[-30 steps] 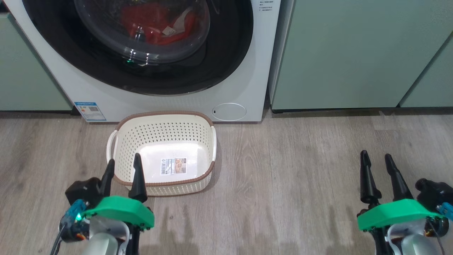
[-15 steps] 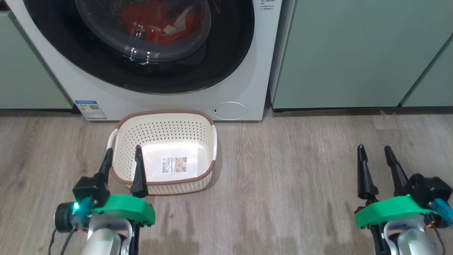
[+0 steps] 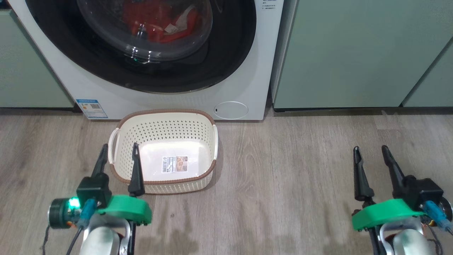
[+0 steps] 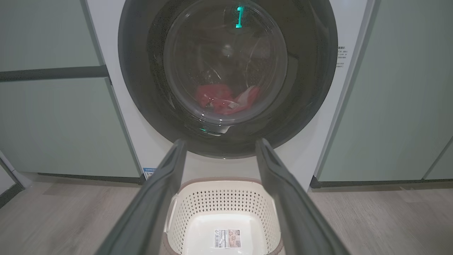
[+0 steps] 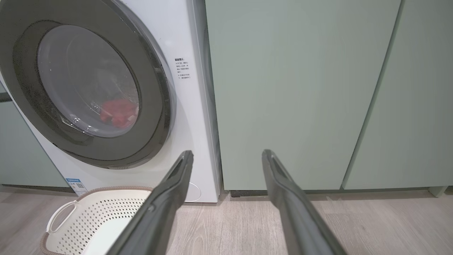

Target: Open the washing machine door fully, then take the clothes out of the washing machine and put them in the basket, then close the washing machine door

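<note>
Basket (image 3: 166,186) sat on floor (image 3: 283,177) just in front of washer (image 3: 247,92), empty bar its bottom label (image 3: 174,164). Red clothes (image 3: 155,21) were inside washer behind the shut door (image 3: 226,60). Left gripper (image 3: 119,146) and right gripper (image 3: 370,148) were spread wide, holding nothing. Versus a second ago: both wrists had rolled slightly, fingertips sat higher; basket and door unmoved.

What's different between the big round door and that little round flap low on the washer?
The door is large, the flap small. The door has a glossy black rim and a clear window showing red clothes; the flap is plain white and opaque. The door sits mid-front of the washer, the flap at its lower right corner. Both are round and look shut.
</note>
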Available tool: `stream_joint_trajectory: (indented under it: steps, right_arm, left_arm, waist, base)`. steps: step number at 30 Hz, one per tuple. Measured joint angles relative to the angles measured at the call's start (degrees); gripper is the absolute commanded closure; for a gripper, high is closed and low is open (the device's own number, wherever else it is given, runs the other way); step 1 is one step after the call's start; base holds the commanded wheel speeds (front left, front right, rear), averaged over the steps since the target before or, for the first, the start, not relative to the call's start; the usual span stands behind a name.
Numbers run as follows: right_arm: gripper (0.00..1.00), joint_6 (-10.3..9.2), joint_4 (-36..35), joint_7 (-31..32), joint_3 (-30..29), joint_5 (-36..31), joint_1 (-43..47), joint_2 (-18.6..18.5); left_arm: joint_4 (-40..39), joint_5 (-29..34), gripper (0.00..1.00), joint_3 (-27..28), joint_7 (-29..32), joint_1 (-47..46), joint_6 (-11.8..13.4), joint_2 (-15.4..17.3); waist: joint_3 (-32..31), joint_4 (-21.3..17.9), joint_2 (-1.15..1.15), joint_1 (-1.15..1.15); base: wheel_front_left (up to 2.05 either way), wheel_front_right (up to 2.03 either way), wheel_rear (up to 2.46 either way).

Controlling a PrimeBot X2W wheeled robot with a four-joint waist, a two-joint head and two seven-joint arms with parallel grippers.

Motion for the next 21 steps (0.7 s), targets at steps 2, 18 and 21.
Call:
stream_joint_trajectory:
  steps: [2,18,21]
  right_arm:
    - [0.00,0.00,0.2,-0.2,0.4,-0.4,0.0,-0.1]
    - [0.00,0.02,1.1,-1.3,1.4,-2.6,-0.2,-0.1]
    - [0.00,0.02,1.1,-1.3,1.4,-2.6,-0.2,-0.1]
  left_arm:
    - [0.1,1.2,0.00,0.9,-0.5,-0.2,-0.5,-0.3]
    - [3.0,5.0,0.00,4.7,-1.2,-1.0,-4.0,-2.0]
    - [3.2,5.2,0.00,4.9,-1.2,-1.0,-4.5,-2.1]
  waist:
    - [0.0,0.0,0.00,0.00]
    - [0.2,0.1,0.00,0.00]
    - [0.3,0.2,0.00,0.00]
  base:
    - [0.00,0.00,0.00]
    - [0.00,0.00,0.00]
    - [0.00,0.00,0.00]
